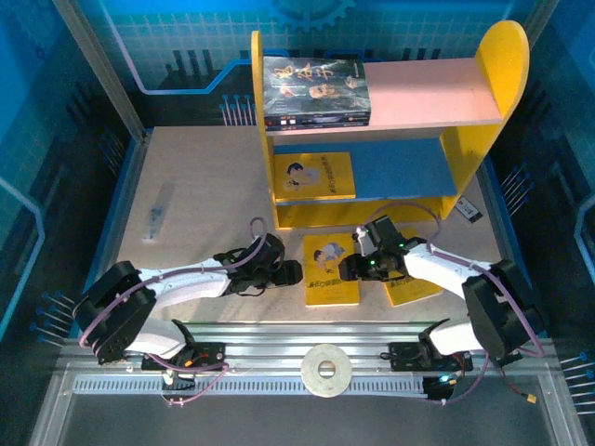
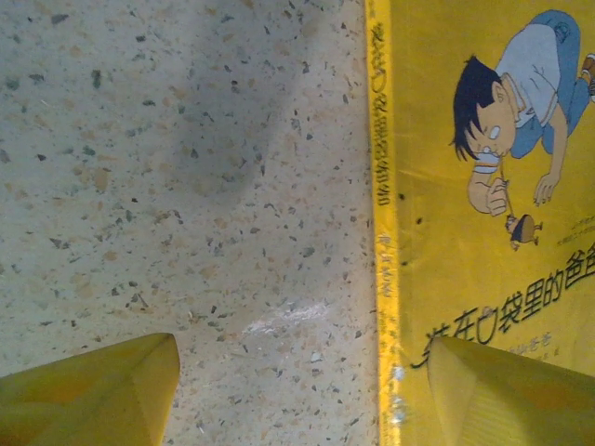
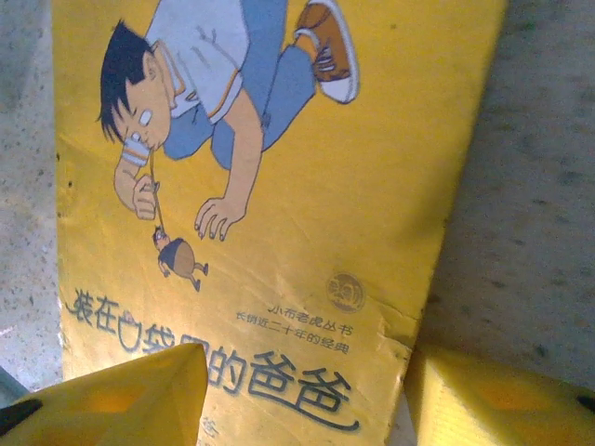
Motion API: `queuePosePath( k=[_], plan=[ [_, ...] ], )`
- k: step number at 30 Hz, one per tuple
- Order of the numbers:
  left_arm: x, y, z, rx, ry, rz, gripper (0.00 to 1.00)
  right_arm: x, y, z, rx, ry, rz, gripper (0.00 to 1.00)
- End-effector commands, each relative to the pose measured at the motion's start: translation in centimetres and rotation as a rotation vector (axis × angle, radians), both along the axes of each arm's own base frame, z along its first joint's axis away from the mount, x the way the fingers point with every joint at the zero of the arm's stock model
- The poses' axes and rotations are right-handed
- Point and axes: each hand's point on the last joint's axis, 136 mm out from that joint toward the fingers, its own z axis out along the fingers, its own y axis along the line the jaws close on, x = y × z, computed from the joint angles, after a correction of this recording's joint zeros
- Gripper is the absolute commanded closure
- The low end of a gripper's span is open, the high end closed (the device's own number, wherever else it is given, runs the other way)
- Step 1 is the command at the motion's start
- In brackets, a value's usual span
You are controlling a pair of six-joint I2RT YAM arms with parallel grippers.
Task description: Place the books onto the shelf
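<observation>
The shelf [image 1: 502, 65] stands at the back, with dark books [image 1: 316, 88] lying on the left of its pink upper board and a yellow book [image 1: 314, 177] on its blue lower board. A yellow cartoon book [image 1: 327, 279] [image 2: 483, 186] [image 3: 279, 186] lies flat on the table. My left gripper [image 1: 296, 272] [image 2: 302, 344] is open astride that book's spine edge, one finger [image 2: 511, 395] over the cover. Open too, my right gripper [image 1: 346, 268] [image 3: 307, 358] straddles the book's opposite edge. Another yellow book [image 1: 414, 288] lies partly under the right arm.
A small pale object [image 1: 158, 218] lies on the table at the left. A small black-and-white item [image 1: 471, 211] sits to the right of the shelf's foot. A metal ring [image 1: 326, 369] rests on the rail between the arm bases. Blue walls enclose the table.
</observation>
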Motion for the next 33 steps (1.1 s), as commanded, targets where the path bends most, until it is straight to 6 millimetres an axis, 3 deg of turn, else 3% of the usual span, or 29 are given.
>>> queuePosePath(
  k=[1, 14, 19, 33],
  plan=[
    [0.0, -0.2, -0.2, 0.002, 0.003, -0.005, 0.28, 0.9, 2.4, 1.7, 0.065, -0.042, 0.037, 0.42],
    [0.3, 0.1, -0.4, 0.043, -0.004, -0.006, 0.28, 2.2, -1.3, 3.0, -0.074, -0.104, -0.019, 0.37],
    [0.5, -0.4, -0.4, 0.029, -0.002, -0.01, 0.28, 2.1, -1.1, 2.4, -0.064, -0.084, -0.013, 0.39],
    [0.6, -0.9, -0.6, 0.009, 0.002, -0.005, 0.28, 2.0, -0.1, 0.1, -0.065, -0.027, -0.016, 0.62]
  ],
)
